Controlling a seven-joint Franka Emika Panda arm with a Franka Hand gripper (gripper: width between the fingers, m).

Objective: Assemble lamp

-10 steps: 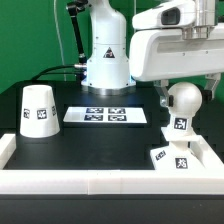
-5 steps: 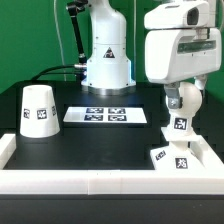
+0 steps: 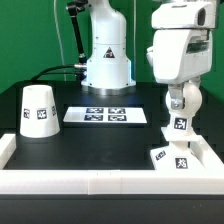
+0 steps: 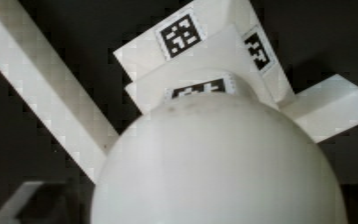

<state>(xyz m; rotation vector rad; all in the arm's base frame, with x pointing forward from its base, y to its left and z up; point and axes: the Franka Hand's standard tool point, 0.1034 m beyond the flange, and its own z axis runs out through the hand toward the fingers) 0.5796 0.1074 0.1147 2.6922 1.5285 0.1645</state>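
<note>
Wrist housing has swung round since the earlier frames and now shows a narrower face; the bulb [image 3: 182,108] has not shifted. Nearest, the square base [image 3: 175,160] sits in the tabletop [image 3: 100,140] corner. The bulb stands upright, neck down, directly over it, judged positioned for seating in the socket. Tool [image 3: 183,97] fingers flank the globe; whether they press it or stand slack cannot be told. Farther back, the shade [image 3: 38,110] waits well apart.
</note>
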